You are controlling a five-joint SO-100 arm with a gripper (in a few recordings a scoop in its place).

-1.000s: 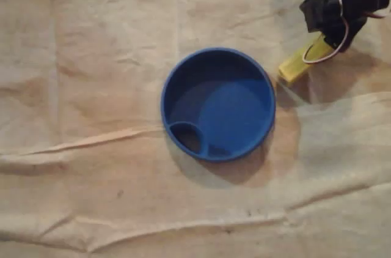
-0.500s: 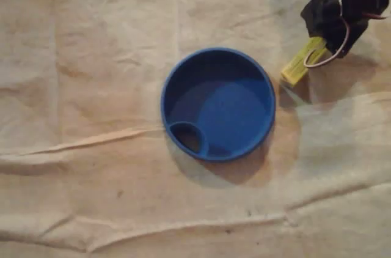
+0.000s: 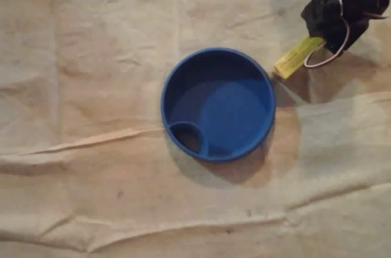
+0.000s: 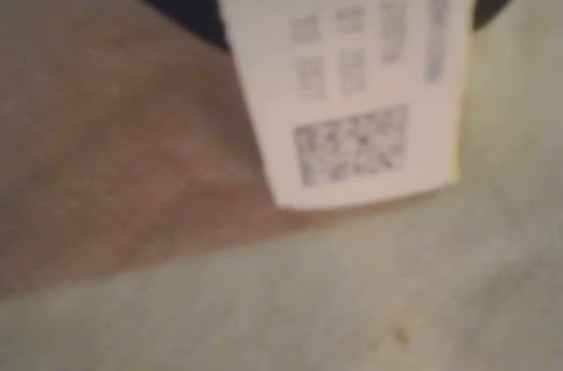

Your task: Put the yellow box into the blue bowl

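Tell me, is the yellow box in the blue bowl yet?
Not yet. Done: the gripper holds the yellow box. Now: it hangs just right of the blue bowl, seen from overhead. Left: carry it over the empty bowl and let go.

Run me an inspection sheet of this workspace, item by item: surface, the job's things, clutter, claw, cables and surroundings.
Surface: wrinkled beige cloth with long creases and a few small dark specks.
Job's things: blue bowl mid-frame in the overhead view, with nothing in it and a small inner pocket at its lower left. The yellow box is outside the bowl, its free end close to the right rim. The wrist view shows its white printed face with a square code.
Clutter: nothing seen.
Claw: black claw at upper right, shut on the yellow box.
Cables: thin light wire looping down from the claw beside the box.
Surroundings: nothing seen beyond the cloth.
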